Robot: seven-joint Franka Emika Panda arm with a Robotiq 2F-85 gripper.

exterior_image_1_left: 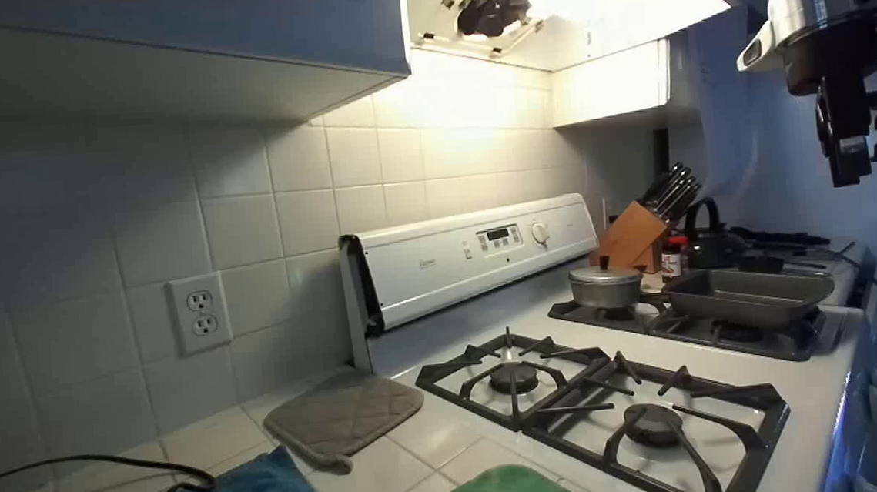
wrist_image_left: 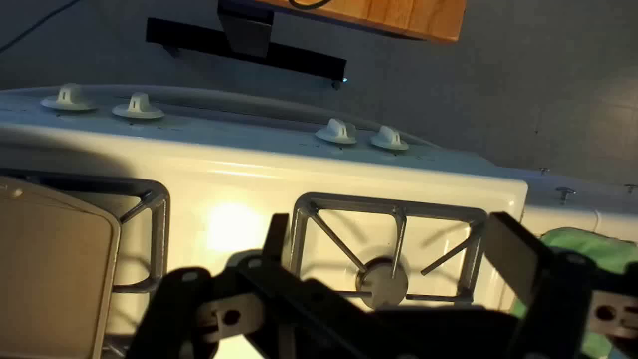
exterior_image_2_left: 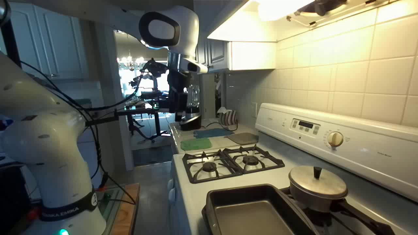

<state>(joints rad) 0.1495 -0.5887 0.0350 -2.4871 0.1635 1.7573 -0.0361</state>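
My claw [wrist_image_left: 389, 227] hangs wide above the stove [wrist_image_left: 224, 174]; in the wrist view I see a grate [wrist_image_left: 354, 203] below, between its jaws, pan [wrist_image_left: 55, 269] at left, green cloth [wrist_image_left: 583, 244] at right.

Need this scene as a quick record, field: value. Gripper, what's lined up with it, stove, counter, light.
Gripper: open, holding nothing, clear of the stovetop
Lined up: uncovered burner, seen between the fingers in the wrist view
Cookware on stovetop: lidded pot; baking pan beside it
Counter: green cloth, blue cloth, gray pot holder
Other end of stovetop: knife block, red-lidded jar, black kettle
Hood light: on
Contact: none visible
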